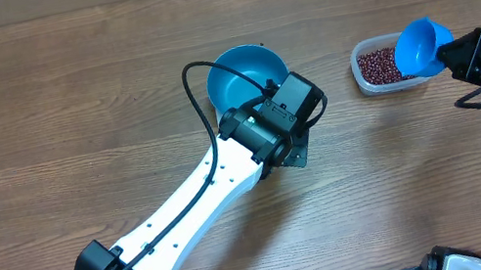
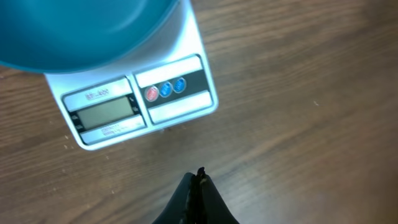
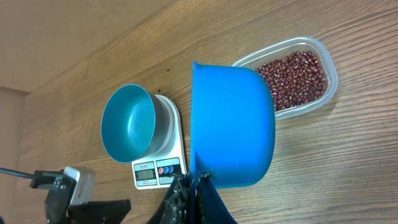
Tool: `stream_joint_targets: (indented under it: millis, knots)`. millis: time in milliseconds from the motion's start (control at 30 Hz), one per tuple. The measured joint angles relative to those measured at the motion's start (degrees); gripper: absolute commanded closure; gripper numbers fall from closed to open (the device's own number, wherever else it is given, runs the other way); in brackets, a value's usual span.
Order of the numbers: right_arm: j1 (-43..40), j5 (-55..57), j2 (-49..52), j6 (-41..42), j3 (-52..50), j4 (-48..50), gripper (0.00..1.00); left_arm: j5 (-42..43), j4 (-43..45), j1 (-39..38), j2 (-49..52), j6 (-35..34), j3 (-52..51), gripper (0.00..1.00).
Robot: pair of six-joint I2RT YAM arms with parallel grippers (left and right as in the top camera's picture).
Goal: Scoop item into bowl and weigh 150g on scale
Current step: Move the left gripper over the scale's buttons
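Left fingers (image 2: 186, 202) clenched empty; right fingers (image 3: 179, 200) grasp blue scoop (image 3: 233, 124).
Just ahead of left fingers: scale (image 2: 180, 99), bowl (image 2: 81, 31) atop; open table (image 2: 311, 155) around.

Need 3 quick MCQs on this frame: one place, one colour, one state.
1. The bowl sits:
A on bare wood
B on the scale
C in the left jaws

2. The scoop is:
A white
B red
C blue

3. The bowl is:
A empty
B half full
C heaped

Answers:
1 B, its base rests on the white platform.
2 C, it is bright blue in the right wrist view.
3 A, only its bare inside shows.
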Motion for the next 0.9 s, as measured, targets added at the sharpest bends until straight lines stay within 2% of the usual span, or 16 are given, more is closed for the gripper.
stream_joint_targets:
  millis: [500,900]
  knots:
    - [0.0,0.0,0.0,0.0,0.0,-0.7,0.96,-5.1,18.7,0.0,0.0,-1.0,-15.6,0.96]
    - [0.0,0.0,0.0,0.0,0.0,-0.7,0.96,-10.1,30.0,0.0,0.0,3.4,-21.9,0.96]
